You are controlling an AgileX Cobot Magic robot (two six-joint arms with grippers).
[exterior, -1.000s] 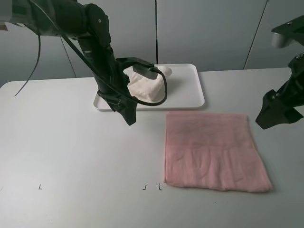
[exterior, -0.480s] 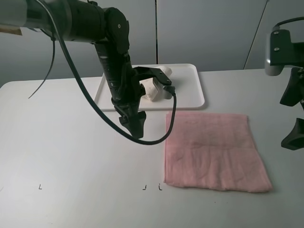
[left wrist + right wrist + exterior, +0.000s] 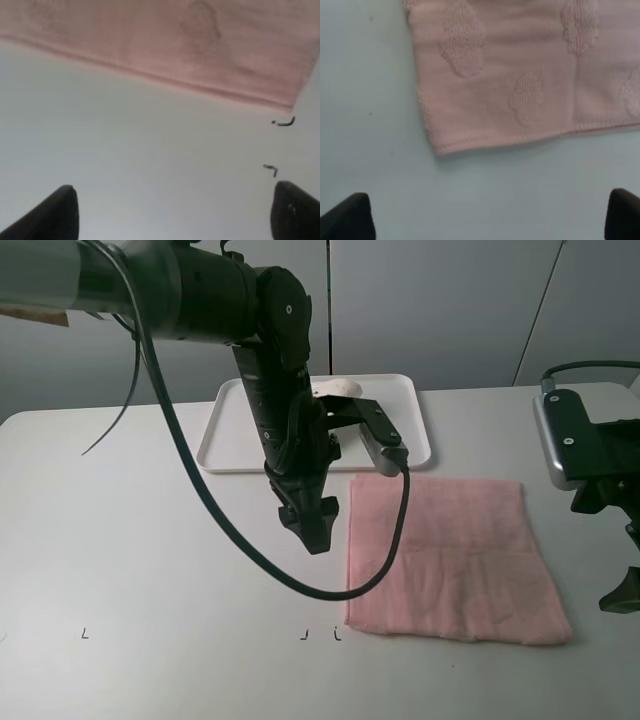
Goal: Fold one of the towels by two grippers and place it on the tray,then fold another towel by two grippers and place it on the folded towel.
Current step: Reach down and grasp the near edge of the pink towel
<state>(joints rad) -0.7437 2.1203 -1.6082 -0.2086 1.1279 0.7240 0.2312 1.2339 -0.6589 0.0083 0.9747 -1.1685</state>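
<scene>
The pink towel [image 3: 450,555] lies flat and unfolded on the table, right of centre. Just off its left edge hangs my left gripper [image 3: 310,525], open and empty; the left wrist view has the towel's edge [image 3: 165,45] ahead of the spread fingertips [image 3: 55,215]. My right gripper [image 3: 625,590] hovers off the towel's right front side, partly cut by the frame. Its wrist view looks down on a towel corner [image 3: 520,80], with the gripper [image 3: 485,217] open. The white tray [image 3: 230,440] sits behind. Only a sliver of the cream towel [image 3: 336,390] shows on it, past the left arm.
The left arm and its looping black cable [image 3: 390,540] stand between the tray and the pink towel, the cable drooping over the towel's left edge. Small black marks [image 3: 305,635] dot the table near the front. A grey panelled wall runs behind.
The left arm swung away from the tray, forward and right, level, to the pink towel's left edge. The right arm dropped lower and nearer beside the towel's right side. Both grippers stayed open.
</scene>
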